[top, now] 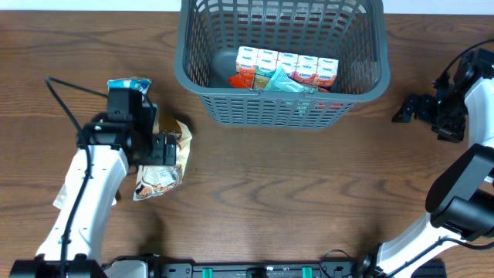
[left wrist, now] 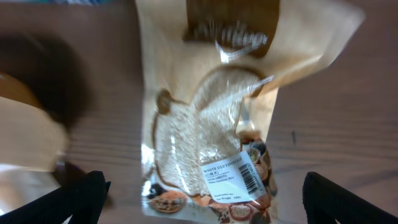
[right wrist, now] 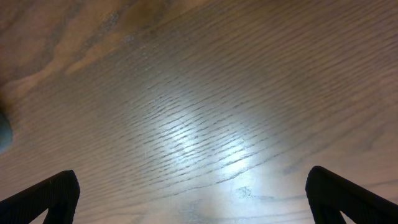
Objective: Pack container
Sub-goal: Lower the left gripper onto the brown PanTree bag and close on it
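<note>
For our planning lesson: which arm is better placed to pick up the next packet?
Left: the left tool hangs open over the rice packet; the right tool is far away.

We count one container [top: 262, 108], at twelve o'clock on the table. Inside it we count five small white-topped cartons [top: 287, 62] in a single row, one teal packet [top: 282, 81] and one orange-red item [top: 239, 79] too hidden to name. Outside, toward nine o'clock, we count two packets for certain: one tan pouch [top: 158, 179] and one blue-and-white packet [top: 127, 83]. One pale scrap [top: 60, 199] at seven o'clock may be a third; we cannot tell. We count two grippers: the left gripper [left wrist: 202, 205] and the right gripper [right wrist: 193, 199].
</note>
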### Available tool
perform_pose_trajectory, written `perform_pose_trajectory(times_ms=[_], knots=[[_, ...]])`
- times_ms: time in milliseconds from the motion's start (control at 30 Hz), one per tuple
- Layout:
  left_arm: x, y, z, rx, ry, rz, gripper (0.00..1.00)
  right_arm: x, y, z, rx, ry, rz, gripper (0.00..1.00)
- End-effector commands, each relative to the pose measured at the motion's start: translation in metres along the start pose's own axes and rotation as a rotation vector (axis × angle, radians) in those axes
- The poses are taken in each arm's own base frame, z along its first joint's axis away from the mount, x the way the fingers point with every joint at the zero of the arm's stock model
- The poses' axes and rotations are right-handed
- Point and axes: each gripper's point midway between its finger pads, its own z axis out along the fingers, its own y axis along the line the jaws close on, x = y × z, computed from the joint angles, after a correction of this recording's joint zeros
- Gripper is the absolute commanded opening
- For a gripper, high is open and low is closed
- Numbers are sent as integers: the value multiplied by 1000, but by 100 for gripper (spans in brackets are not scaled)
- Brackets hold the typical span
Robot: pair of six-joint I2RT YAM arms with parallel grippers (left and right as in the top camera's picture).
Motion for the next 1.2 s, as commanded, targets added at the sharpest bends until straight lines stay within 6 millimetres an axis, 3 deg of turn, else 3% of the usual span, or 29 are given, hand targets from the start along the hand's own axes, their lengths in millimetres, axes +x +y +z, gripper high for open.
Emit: perform_pose_trajectory(times_ms=[0,467,967,1000,1100,1167], knots=[[13,-6,16,39,42,-23,99,1,11,4,-9,7,-42,99],[9,-3,75,33,118,-28,99,-1,27,5,-11,-5,-88,99],[10,-1,104,24,156,-23,98,-1,26,5,-4,-5,-108,99],[10,0,104,17,156,-23,95,-2,26,5,-4,-6,-107,99],[10,2,104,5,156,-22,73,-2,26,5,-4,-8,-108,99],[11,2,104,5,159,-22,45,-3,26,5,-4,-10,-108,99]])
